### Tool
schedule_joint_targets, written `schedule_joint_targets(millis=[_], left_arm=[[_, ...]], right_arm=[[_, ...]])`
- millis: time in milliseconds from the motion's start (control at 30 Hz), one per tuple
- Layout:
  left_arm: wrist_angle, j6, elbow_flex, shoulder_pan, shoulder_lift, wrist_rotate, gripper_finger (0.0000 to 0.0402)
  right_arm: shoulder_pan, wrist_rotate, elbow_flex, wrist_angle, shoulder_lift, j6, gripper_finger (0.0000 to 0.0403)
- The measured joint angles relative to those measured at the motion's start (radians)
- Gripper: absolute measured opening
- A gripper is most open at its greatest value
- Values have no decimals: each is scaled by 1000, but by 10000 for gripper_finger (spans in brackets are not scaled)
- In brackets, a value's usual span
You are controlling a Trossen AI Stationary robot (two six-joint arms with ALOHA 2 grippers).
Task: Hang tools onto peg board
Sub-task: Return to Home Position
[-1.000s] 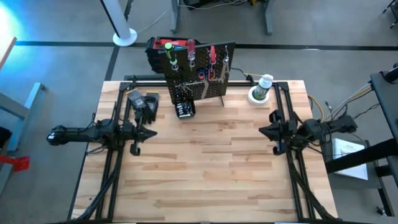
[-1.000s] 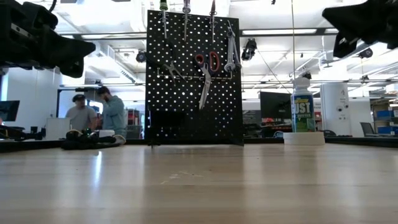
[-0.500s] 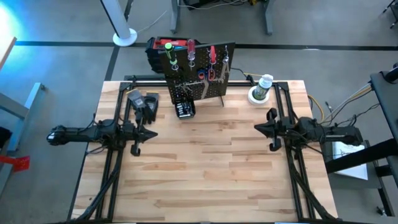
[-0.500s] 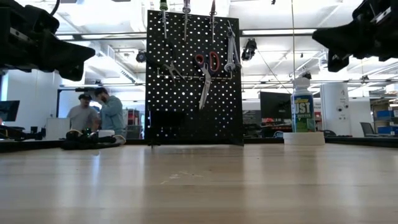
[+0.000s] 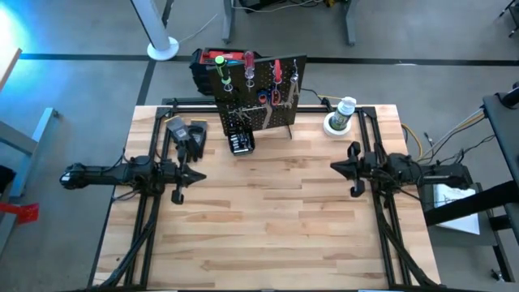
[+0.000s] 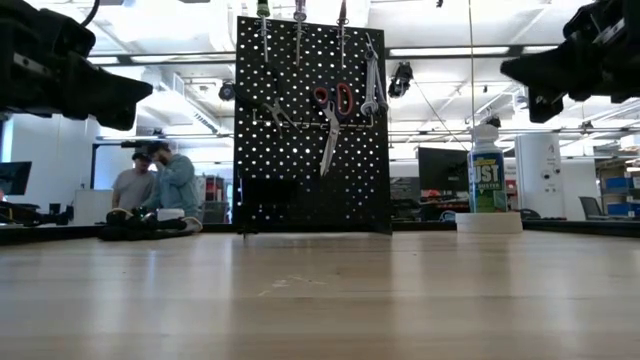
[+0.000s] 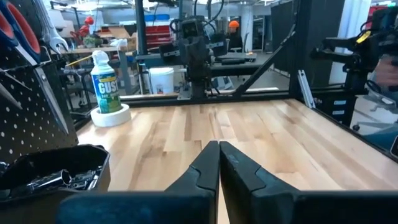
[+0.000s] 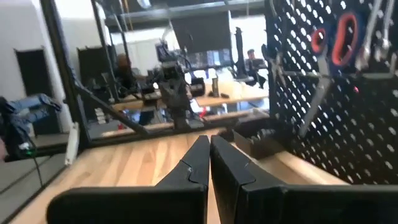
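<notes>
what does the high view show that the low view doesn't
Only the high view shows the red-and-black toolbox behind the upright black perforated peg board and the small black box of bits at its foot. Only the low view shows two people in the room beyond. Both show the board, its hanging red-handled scissors, the green-labelled white bottle, and the left claw and right claw, both shut.

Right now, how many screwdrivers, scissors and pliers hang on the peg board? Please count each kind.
Screwdrivers: 3
Scissors: 1
Pliers: 1
Total on the peg board: 5
</notes>
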Motion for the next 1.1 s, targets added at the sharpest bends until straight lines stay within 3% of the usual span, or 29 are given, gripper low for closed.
schedule_joint_targets(millis=[400,500,767,1100], left_arm=[[7,32,0,3,6,-53,0],[7,24,0,3,8,-53,0],[11,-3,-1,3,-24,-55,0],[6,-6,0,3,-25,-30,0]], right_arm=[[28,10,0,61,87,-24,0],[28,-35,0,120,105,-59,0],[15,-56,0,48,-7,-80,0],[4,-52,0,26,-6,-70,0]])
